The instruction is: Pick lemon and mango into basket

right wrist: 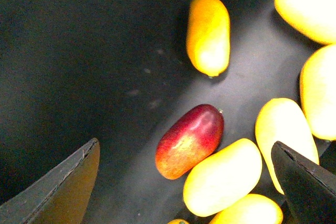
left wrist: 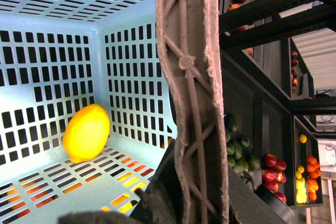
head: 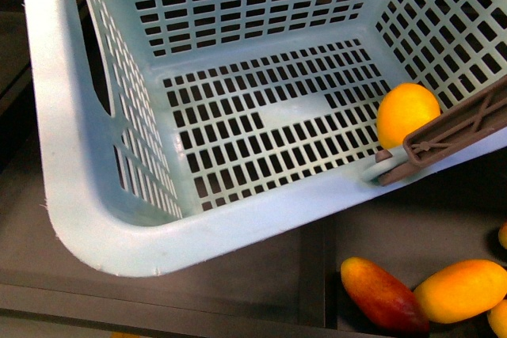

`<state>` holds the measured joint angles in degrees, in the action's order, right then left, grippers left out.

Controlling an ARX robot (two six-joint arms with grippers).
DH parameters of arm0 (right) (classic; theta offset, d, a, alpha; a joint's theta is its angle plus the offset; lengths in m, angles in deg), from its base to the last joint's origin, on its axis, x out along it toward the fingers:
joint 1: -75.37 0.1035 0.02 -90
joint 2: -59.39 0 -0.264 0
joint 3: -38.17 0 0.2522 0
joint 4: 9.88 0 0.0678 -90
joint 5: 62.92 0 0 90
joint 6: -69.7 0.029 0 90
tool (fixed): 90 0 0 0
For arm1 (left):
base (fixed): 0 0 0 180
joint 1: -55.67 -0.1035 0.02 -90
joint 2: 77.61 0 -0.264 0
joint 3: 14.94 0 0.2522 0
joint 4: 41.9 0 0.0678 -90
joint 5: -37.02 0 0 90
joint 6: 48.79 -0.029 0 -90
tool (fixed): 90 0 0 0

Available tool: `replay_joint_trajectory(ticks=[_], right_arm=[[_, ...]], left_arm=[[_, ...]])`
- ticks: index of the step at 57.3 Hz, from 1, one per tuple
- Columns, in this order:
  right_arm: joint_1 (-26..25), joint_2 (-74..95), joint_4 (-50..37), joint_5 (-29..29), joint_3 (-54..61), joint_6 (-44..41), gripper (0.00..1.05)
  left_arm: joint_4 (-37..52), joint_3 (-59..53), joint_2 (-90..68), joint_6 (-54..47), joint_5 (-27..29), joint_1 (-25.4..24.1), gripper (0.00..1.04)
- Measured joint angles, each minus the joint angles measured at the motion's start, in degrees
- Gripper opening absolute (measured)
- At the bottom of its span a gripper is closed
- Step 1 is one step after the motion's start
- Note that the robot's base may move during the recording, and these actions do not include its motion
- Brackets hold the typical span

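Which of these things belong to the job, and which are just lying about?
Job:
lemon, already in the basket
red mango, still outside it

Lying about:
yellow mangoes
orange mango
shelf fruit beyond the basket

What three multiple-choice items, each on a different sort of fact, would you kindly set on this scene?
1. Where is the lemon? A in the basket; B beside it; C in a gripper.
2. What colour is the handle? A teal; B brown; C yellow.
3. The right gripper is: A shut on a fruit; B shut, empty; C open.
1 A: it lies on the slotted floor. 2 B: brown against teal walls. 3 C: its jaws stand wide apart, the mango showing between them.
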<state>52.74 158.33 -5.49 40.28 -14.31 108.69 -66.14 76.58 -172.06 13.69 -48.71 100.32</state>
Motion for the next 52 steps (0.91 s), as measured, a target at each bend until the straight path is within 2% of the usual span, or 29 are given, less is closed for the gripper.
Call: replay_joint_trajectory(ticks=[18,35,52], right_arm=[[-0.50,16.50,-5.86,-0.85,-2.69,7.89,0.96],[-0.61,25.46,-8.74,-1.16,-6.01,10.40,0.96],[1.31,32.17,-8.94,-0.72,-10.64,12.22,0.96]], left_arm=[[0.00,0.00,0.00,0.02,0.15,0.04,0.07],[0.00,0.00,0.00,-0.04,0.20,0.04,0.07],[0.00,0.00,0.00,-0.04,0.22,0.04,0.07]])
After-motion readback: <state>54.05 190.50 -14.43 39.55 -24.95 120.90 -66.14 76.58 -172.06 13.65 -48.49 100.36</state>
